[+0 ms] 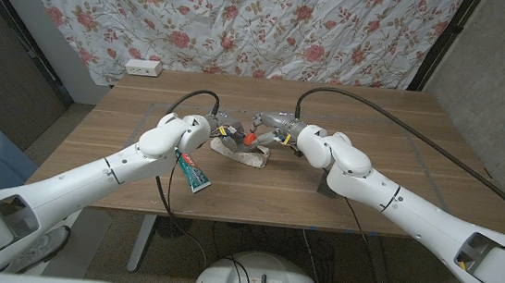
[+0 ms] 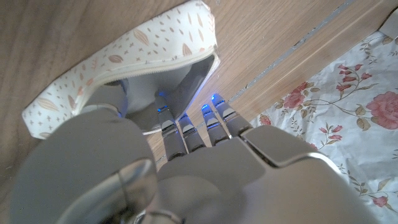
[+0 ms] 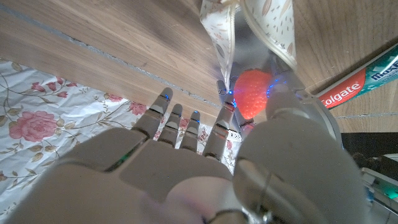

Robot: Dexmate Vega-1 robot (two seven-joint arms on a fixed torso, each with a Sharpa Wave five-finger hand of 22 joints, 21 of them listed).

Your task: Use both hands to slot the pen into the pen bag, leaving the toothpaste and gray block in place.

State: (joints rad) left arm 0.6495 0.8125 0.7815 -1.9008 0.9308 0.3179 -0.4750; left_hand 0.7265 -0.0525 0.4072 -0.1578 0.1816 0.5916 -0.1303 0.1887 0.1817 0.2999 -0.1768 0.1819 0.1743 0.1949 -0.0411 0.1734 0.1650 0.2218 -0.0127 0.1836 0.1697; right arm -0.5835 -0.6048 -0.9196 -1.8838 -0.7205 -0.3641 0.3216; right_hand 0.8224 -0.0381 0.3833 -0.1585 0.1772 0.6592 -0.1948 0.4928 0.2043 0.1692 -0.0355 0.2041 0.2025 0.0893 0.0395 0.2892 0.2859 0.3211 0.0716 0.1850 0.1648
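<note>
My left hand [image 1: 221, 129] grips the near edge of the white leaf-print fabric pen bag [image 1: 244, 155], fingers [image 2: 186, 134] inside the unzipped mouth, holding it open on the wooden surface [image 1: 383, 136]. My right hand [image 1: 268, 129] pinches the pen with the red strawberry-shaped top [image 3: 252, 93] between thumb and finger, right at the bag's opening; I can't tell how much of the shaft is inside. Both hands meet over the bag mid-surface. Red-and-green Colgate toothpaste tube [image 1: 192, 170] lies just beside my left forearm, near front edge. Gray block [image 1: 326, 186] sits partly hidden under my right arm.
</note>
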